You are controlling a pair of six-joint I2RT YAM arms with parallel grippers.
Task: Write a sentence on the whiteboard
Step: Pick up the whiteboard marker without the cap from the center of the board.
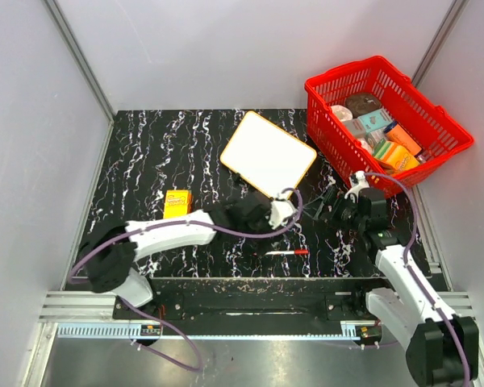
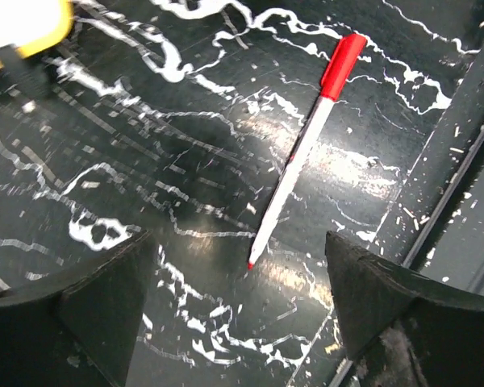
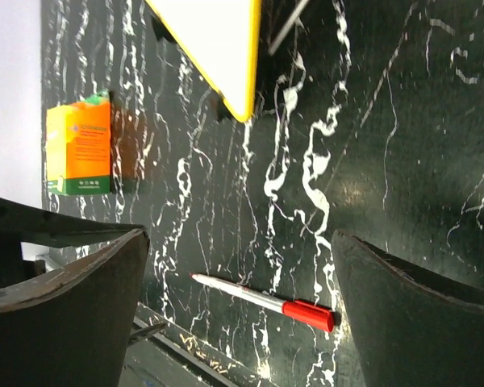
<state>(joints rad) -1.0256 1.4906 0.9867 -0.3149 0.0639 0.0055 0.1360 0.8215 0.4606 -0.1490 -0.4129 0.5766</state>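
As I read the table from its near edge outward, I log the following.

1. A slim white-barrelled marker pen [image 2: 298, 153] with a red cap lies flat on the black, white-veined tabletop [image 1: 145, 153]. Neither arm touches it.
2. The left gripper [image 2: 238, 306] has its fingers spread wide and holds nothing. It hangs just beyond the pen.
3. The right gripper [image 3: 242, 310] is likewise released and empty, beside the left one.
4. A small orange cardboard box [image 1: 177, 202] sits left of centre.
5. The flat white rectangular whiteboard [image 1: 268, 153], with a thin orange-yellow rim, lies askew mid-table. Its near corner is close to the left gripper.
6. A red plastic mesh basket [image 1: 440, 121] of packaged goods stands at the far right.
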